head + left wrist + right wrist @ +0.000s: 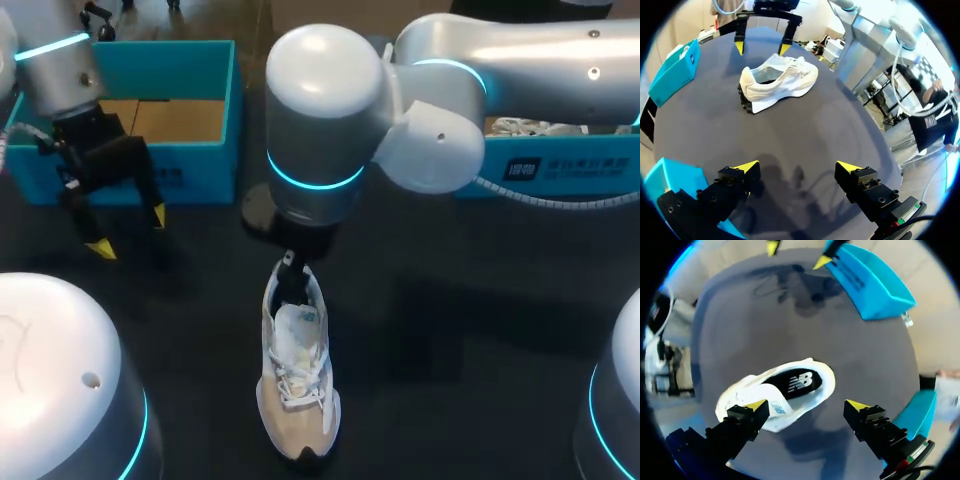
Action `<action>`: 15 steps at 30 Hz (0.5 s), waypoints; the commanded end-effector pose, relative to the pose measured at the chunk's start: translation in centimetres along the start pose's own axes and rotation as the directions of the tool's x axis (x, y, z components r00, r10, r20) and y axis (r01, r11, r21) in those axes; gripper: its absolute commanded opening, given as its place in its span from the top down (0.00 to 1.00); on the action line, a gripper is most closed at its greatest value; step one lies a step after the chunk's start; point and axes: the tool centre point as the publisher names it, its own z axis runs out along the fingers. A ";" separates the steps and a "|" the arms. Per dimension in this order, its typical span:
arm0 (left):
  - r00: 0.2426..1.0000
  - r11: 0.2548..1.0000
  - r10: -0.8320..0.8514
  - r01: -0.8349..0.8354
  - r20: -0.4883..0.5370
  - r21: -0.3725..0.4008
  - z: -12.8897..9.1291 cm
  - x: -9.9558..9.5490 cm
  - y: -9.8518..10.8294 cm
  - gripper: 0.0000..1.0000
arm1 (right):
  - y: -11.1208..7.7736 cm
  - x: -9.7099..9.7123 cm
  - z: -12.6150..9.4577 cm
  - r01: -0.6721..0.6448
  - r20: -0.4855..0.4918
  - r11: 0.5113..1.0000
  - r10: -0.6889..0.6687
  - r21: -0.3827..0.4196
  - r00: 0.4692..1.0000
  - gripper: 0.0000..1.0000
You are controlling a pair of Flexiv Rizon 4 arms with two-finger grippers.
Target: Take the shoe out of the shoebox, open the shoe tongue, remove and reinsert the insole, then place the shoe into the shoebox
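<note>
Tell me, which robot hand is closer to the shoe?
Right. The right hand is just over the shoe's heel; the left hand is far off, beside the box.

Robot lab: two arms [330, 110], dark table [460, 330].

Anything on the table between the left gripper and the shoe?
No. In the left wrist view, only bare dark table lies between the left gripper and the shoe.

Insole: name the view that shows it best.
The right wrist view: it looks straight down into the shoe, so the dark insole shows plainly. The left wrist view shows the shoe from the side, its opening only a dark gap. In the head view the right arm overhangs the heel, and no insole shows.
</note>
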 end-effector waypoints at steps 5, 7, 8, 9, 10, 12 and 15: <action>0.999 0.999 0.035 -0.035 0.012 0.016 -1.9 0.3 2.2 0.00 | -0.4 -0.1 0.2 0.142 -0.008 0.990 -0.142 -0.026 0.990 0.00; 0.999 0.999 0.040 -0.041 0.015 0.006 -1.9 0.3 2.2 0.00 | -0.4 -0.1 0.2 0.142 -0.008 0.990 -0.142 -0.026 0.990 0.00; 0.999 0.999 0.040 -0.041 0.015 0.006 -1.9 0.3 2.2 0.00 | -0.4 -0.1 0.2 0.142 -0.008 0.990 -0.142 -0.026 0.990 0.00; 0.999 0.999 0.040 -0.041 0.015 0.006 -1.9 0.3 2.2 0.00 | -0.1 -0.5 0.2 0.147 -0.005 0.989 -0.148 -0.027 0.989 0.00; 0.999 0.999 0.040 -0.041 0.015 0.006 -1.9 0.3 2.2 0.00 | 0.2 -0.9 0.3 0.163 0.004 0.986 -0.163 -0.025 0.987 0.00; 0.999 0.999 0.040 -0.041 0.015 0.006 -1.9 0.3 2.2 0.00 | 0.6 -1.4 0.4 0.165 0.027 0.986 -0.165 -0.008 0.986 0.00; 0.999 0.999 0.040 -0.041 0.015 0.006 -1.9 0.3 2.2 0.00 | 1.5 -1.9 0.7 0.191 0.067 0.982 -0.191 0.004 0.979 0.00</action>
